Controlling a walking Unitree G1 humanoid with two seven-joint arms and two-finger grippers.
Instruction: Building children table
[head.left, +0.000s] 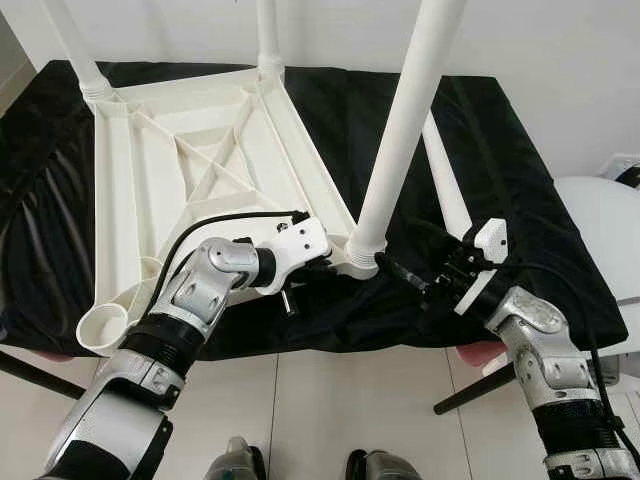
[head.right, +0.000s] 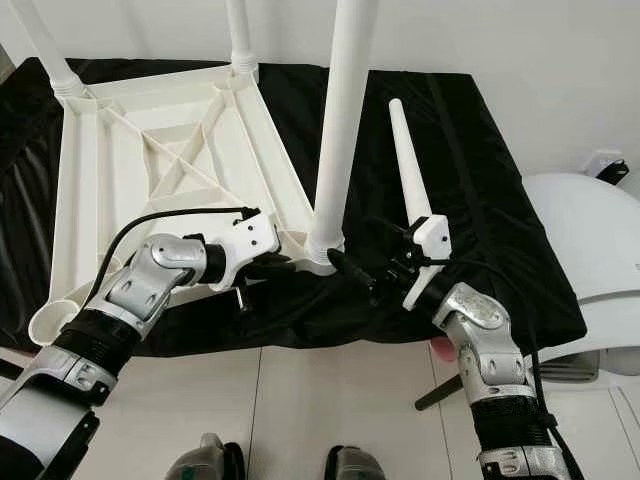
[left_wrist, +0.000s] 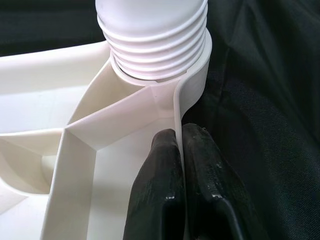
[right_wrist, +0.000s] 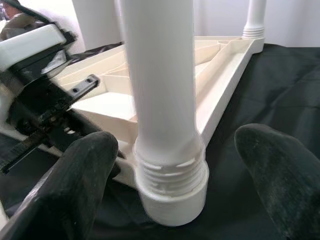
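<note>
The left claw (head.left: 322, 262) is closed on the thin wall of the white table top (head.left: 200, 170), beside its near right corner; its two fingers (left_wrist: 165, 185) pinch the wall from both sides. The right claw (head.right: 352, 270) is wide open, with one finger on each side of the upright leg (head.right: 335, 130) standing in that corner. The table top lies upside down on the black cloth (head.left: 500, 150) covering the desk. A loose leg (head.right: 410, 170) lies on the cloth near the desk's right edge.
</note>
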